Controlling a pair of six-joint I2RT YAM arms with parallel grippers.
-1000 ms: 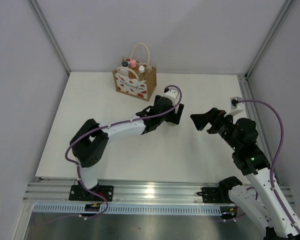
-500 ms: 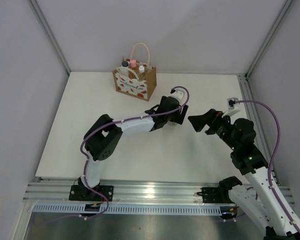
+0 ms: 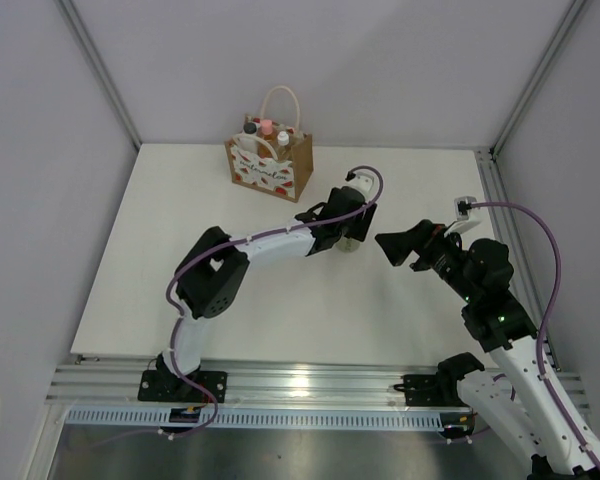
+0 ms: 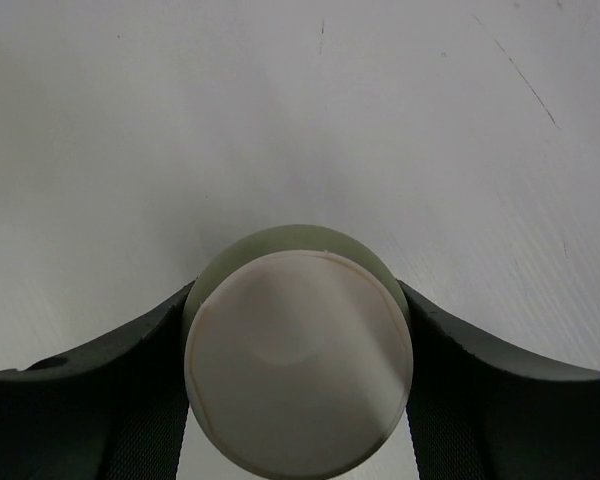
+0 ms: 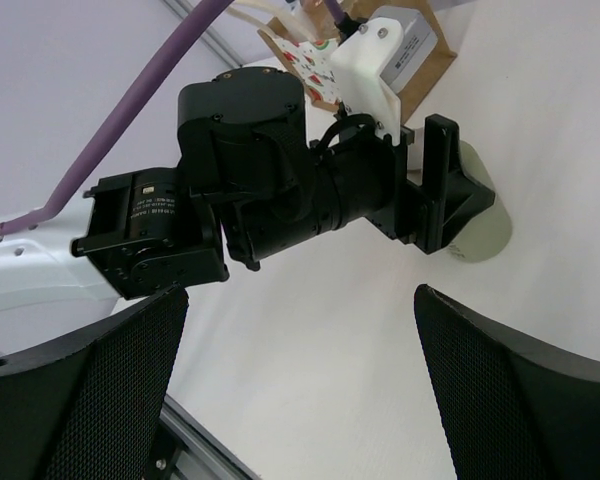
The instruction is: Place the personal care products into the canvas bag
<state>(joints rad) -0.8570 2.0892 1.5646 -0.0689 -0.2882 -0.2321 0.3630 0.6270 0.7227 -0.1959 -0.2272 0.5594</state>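
- Pale olive bottle, cream cap, stands upright on the table right of centre, well apart from the canvas bag.
- Left gripper: jaws flush against both flanks of the bottle, gripping it. Right gripper: jaws wide, empty, near.
- Judged: light, rigid, smooth round wall that could slip; hold the body below the cap.
- The left wrist view shows the contact. Only overhead shows three other containers poking from the bag.

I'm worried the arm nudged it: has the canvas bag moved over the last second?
No. The canvas bag stands in the same spot against the far edge of the table, left of centre, in the top view.
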